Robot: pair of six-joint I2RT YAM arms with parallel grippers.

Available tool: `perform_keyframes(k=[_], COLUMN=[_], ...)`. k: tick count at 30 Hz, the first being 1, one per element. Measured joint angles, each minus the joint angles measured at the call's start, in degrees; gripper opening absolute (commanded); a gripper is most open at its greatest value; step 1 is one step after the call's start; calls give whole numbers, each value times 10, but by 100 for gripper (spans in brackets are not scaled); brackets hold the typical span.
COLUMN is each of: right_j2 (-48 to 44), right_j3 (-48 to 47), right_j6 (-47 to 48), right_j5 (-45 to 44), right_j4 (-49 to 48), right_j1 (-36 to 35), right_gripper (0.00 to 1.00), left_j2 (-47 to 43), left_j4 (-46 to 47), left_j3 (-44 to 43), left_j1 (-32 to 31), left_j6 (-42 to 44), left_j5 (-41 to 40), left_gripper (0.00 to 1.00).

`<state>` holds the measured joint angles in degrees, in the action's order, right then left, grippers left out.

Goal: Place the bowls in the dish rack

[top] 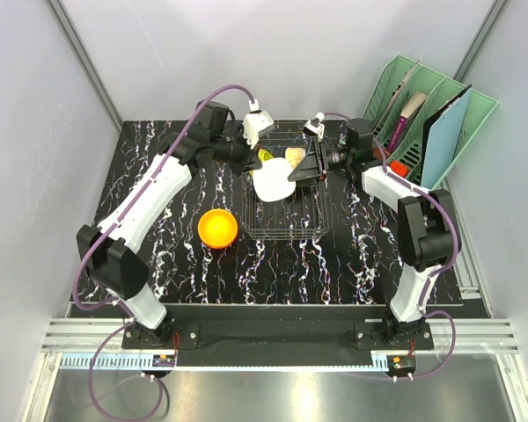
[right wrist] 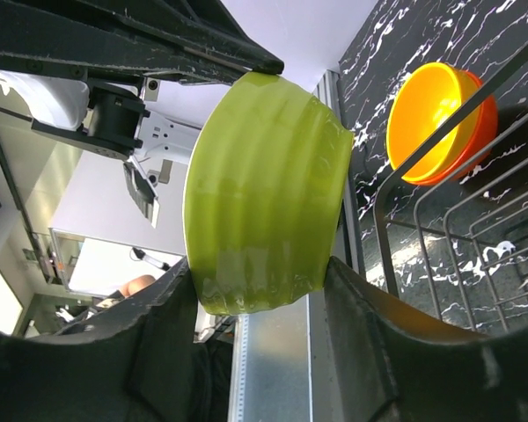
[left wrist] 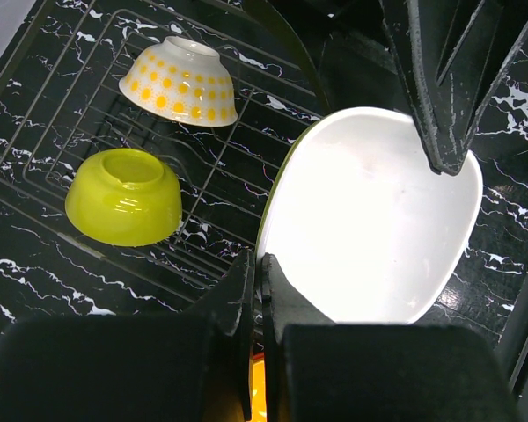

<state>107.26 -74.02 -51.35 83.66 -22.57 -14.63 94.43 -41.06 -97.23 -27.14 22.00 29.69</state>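
We see L gripper (left wrist: 257, 286) clenched on green bowl (left wrist: 370, 229) rim and R gripper (right wrist: 260, 290) clamped across it. Bowl hangs tilted over dish rack (top: 286, 230) middle. Risk: if arms pull out of sync, one grip slips and the bowl drops crooked into rack.

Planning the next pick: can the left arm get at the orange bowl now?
Probably not yet: the left hand is shut on the white bowl. Otherwise the orange bowl sits unobstructed on its side of the dish rack.
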Motion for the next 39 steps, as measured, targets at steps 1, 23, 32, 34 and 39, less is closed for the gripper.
perform_keyframes(k=[1, 23, 32, 34, 39], right_j2=[0, 1, -2, -12, -57], right_j3=[0, -3, -25, -31, -52], right_j6=[0, 59, 234, 278, 379], right_j5=[0, -30, -148, -192, -316], right_j4=[-2, 65, 266, 315, 414], right_j1=[0, 0, 0, 0, 0], right_gripper=[46, 0, 0, 0, 0], left_j2=[0, 0, -13, -23, -56], left_j4=[0, 0, 4, 10, 22], left_j3=[0, 0, 0, 5, 50], left_j1=[0, -3, 64, 99, 170], left_j6=[0, -7, -45, -55, -59], left_j5=[0, 10, 10, 11, 10], left_gripper=[0, 95, 99, 99, 99])
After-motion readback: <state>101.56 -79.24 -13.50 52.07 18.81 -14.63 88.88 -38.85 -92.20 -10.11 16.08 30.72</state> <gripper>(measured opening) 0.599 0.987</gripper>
